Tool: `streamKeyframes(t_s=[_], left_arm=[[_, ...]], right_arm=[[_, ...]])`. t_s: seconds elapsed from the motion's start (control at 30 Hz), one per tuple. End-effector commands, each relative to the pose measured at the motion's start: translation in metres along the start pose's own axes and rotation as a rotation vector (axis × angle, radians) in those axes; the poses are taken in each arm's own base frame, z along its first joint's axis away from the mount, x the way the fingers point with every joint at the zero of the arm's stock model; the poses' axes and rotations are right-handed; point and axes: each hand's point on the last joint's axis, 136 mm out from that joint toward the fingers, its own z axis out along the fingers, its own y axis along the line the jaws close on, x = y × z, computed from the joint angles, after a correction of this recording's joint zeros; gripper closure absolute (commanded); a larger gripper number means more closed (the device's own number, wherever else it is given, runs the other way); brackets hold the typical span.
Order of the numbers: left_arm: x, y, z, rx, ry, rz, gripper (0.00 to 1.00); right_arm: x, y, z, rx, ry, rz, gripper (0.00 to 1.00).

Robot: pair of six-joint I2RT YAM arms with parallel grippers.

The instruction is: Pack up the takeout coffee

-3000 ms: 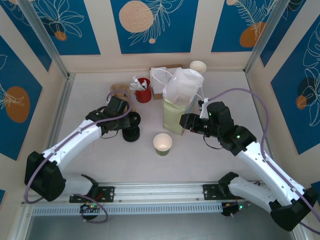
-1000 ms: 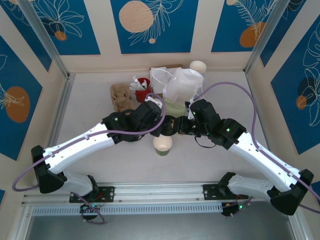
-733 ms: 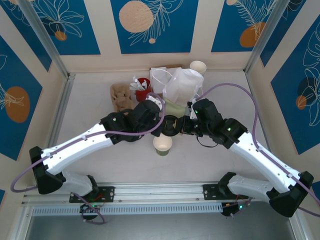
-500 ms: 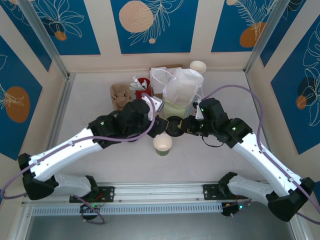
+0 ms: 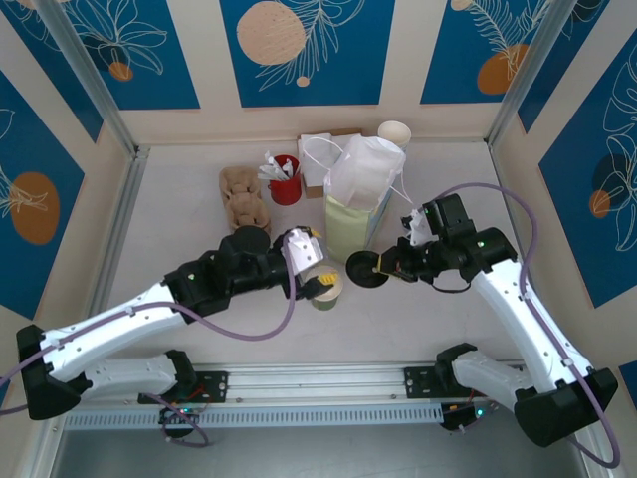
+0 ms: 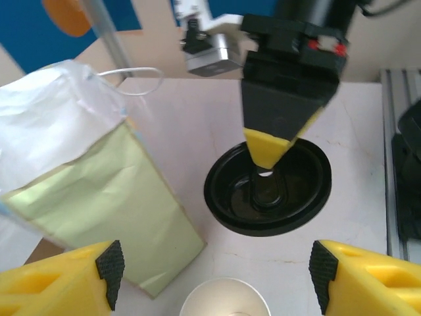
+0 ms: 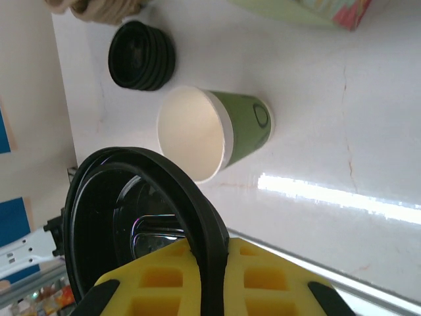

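Note:
The takeout coffee stands in two parts. Its paper cup, pale inside with a green wall, sits upright and lidless on the table in front of the green bag. Its round black lid hangs just right of the cup, clear of the table. My right gripper is shut on the lid's rim, holding it edge-on. My left gripper stands open high above the cup, with nothing between its fingers.
A pale green paper bag with white plastic in its mouth stands behind the cup. A squat stack of black lids sits left of the cup. A red holder, a brown carrier and cream cups line the back.
My left gripper has moved up and to the right, opened and let go of the lid. My right gripper, shut on the lid, has carried it a little right.

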Motion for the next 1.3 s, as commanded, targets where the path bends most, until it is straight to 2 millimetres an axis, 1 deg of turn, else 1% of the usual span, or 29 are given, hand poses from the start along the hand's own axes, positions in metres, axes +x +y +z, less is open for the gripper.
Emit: streamKeyframes(t_s=[0.0,0.2,0.33,0.43,0.57,1.0,1.2,1.27], left_arm=[[-0.016,-0.022,0.004,0.096,-0.138,0.214,0.24],[-0.003,-0.038,0.019,0.153,-0.139,0.288,0.28],[0.004,-0.046,0.026,0.183,-0.129,0.298,0.32],[0.014,-0.053,0.028,0.22,-0.095,0.325,0.32],[0.022,-0.052,0.03,0.213,-0.062,0.34,0.36],[0.024,-0.048,0.039,0.208,-0.021,0.348,0.59],[0.023,-0.047,0.043,0.208,-0.012,0.359,0.64],[0.024,-0.048,0.044,0.208,-0.004,0.368,0.64]], right_arm=[[0.018,0.003,-0.002,-0.04,0.107,0.009,1.0],[0.022,0.002,0.005,-0.059,0.148,0.036,1.0],[0.024,0.002,0.01,-0.068,0.185,0.05,1.0],[0.023,0.004,0.011,-0.082,0.187,0.046,1.0],[0.023,0.006,0.012,-0.09,0.192,0.047,1.0],[0.022,0.007,0.015,-0.092,0.208,0.051,1.0],[0.023,0.007,0.016,-0.089,0.219,0.052,1.0],[0.023,0.007,0.015,-0.089,0.222,0.051,1.0]])
